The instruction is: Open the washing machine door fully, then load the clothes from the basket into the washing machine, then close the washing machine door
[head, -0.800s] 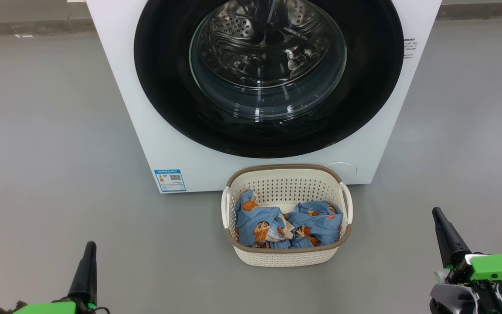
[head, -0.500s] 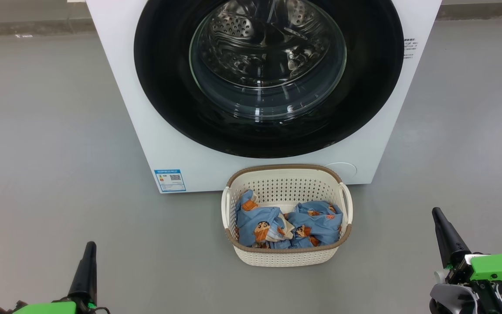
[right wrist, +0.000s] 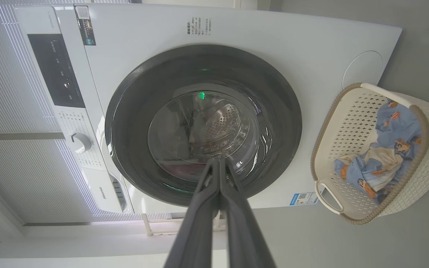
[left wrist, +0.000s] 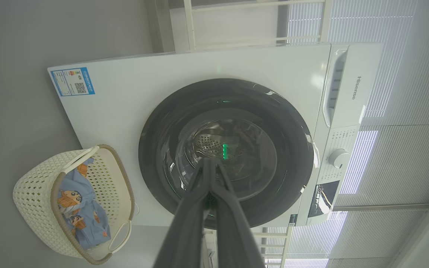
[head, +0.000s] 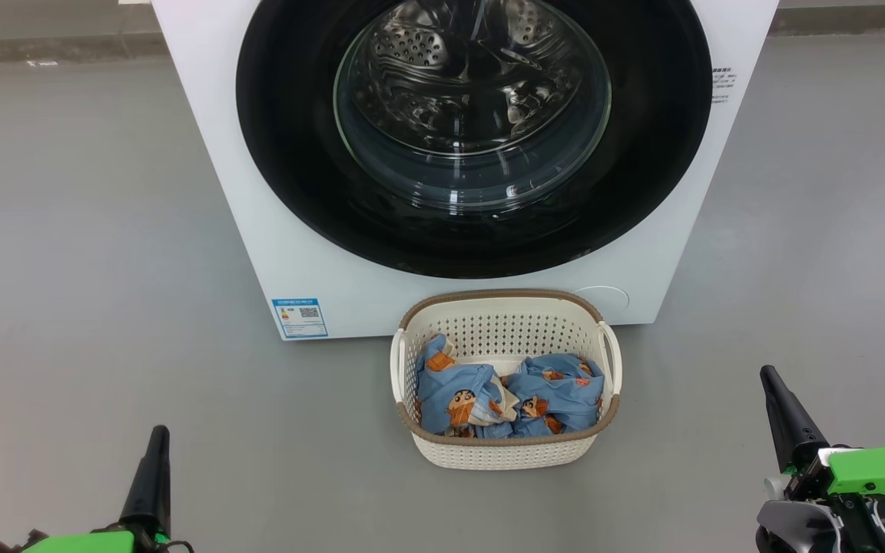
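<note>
washing machine (head: 212,153) first: the white box stands on the grey floor (head: 66,269) squarely ahead of the robot, at the upper middle of the head view. its washing machine door (head: 473,130) sits shut and flush against the front, its black rim nearly as wide as the cabinet and the steel drum visible through the glass bowl. the step in hand therefore looks to be the opening, not yet begun. no handle or finger recess can be made out on the rim, so the robot would do well to find the latch edge before committing.

the basket (head: 504,457) stands on the floor just beside the machine's foot, directly below the door, with the clothes (head: 550,395) heaped inside it. a door swinging out sideways should pass above the basket's brown rim, but an arm reaching in low could knock it.

the left gripper (head: 157,442) and right gripper (head: 771,384) sit at the bottom corners, well apart from the door, each with its fingers pressed together and holding nothing. whichever arm goes in should part its fingers on the way and hook the rim's edge. it should then pull along the hinge arc rather than straight back, carrying the swing to its stop so that loading has room.
</note>
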You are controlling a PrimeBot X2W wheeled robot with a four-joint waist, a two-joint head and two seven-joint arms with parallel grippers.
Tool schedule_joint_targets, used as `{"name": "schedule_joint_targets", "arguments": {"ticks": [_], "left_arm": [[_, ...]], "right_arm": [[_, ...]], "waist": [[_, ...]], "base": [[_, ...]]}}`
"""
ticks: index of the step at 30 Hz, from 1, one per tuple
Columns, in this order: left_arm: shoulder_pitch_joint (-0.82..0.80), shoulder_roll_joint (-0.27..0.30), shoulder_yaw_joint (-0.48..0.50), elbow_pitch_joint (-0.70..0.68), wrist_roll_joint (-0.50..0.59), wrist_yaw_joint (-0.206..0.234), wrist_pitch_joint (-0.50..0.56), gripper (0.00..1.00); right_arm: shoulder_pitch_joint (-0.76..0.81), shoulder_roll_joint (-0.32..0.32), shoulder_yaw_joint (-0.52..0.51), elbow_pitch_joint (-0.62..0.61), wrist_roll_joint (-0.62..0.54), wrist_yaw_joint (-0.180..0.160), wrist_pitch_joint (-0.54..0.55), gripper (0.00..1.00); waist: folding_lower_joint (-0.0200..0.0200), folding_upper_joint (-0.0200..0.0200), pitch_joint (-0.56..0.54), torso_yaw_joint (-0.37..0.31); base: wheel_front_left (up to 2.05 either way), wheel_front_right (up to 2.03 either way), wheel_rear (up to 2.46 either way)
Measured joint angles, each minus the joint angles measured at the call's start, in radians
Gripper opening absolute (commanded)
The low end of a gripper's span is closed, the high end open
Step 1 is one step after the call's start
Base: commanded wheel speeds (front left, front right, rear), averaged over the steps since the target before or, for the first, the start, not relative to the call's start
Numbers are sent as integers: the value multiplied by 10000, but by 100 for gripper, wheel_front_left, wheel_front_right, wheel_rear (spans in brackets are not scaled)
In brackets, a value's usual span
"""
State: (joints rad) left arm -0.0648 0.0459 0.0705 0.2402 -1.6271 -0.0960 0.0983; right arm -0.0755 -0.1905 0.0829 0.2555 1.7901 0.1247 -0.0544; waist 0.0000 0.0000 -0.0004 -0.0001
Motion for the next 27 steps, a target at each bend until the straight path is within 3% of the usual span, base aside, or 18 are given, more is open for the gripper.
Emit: {"name": "schedule_joint_targets", "arguments": {"ticks": [27], "left_arm": [[0, -4, 13, 0, 21, 0, 0, 0]], "right_arm": [[0, -10, 23, -10, 42, 0, -2, 0]], "waist": [[0, 0, 0, 0]], "base": [[0, 0, 0]]}}
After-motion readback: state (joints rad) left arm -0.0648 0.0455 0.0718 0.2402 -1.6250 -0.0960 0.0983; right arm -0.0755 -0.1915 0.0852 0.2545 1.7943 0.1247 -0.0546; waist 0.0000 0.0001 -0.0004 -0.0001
